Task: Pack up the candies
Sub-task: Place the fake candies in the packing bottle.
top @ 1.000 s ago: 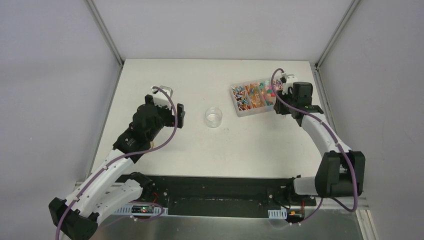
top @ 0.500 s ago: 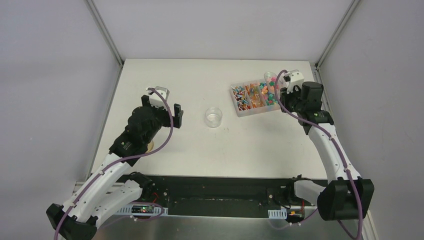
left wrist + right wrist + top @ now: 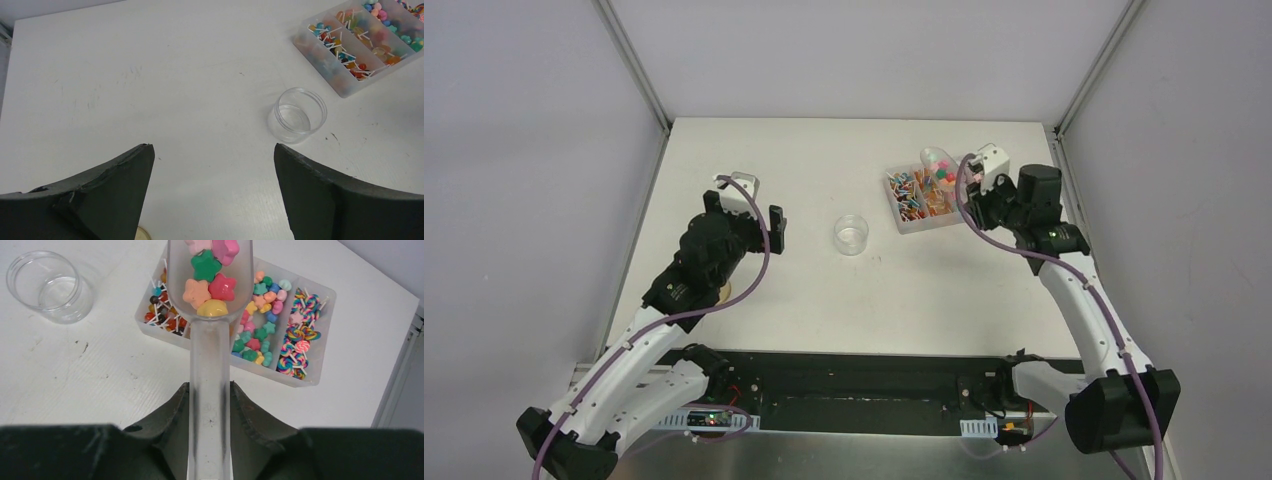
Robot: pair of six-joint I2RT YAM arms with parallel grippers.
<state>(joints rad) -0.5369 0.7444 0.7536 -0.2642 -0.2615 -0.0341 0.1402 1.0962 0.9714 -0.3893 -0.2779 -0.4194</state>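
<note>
The candies are tiny multicoloured stars and drops. A few of them [image 3: 210, 277] lie in the bowl of a clear plastic scoop [image 3: 209, 355]. More candies [image 3: 260, 315] fill a clear divided tray [image 3: 904, 223] at the back right. My right gripper [image 3: 210, 385] is shut on the scoop's handle and holds the loaded bowl [image 3: 936, 160] above the tray. An empty clear round jar [image 3: 852, 234] stands mid-table; it also shows in the left wrist view as the jar [image 3: 297, 115]. My left gripper [image 3: 212, 147] hangs open left of the jar, nothing between its fingers.
A round wooden lid [image 3: 724, 292] lies on the table under the left arm; the lid's edge [image 3: 142, 234] peeks out by the left finger. Lollipops and swirl sweets fill the tray's other compartments [image 3: 300, 347]. Walls and metal posts bound the table on three sides.
The right gripper has lifted the scoop out of the tray with candies in it and swung it left. The left arm has shifted slightly left.
</note>
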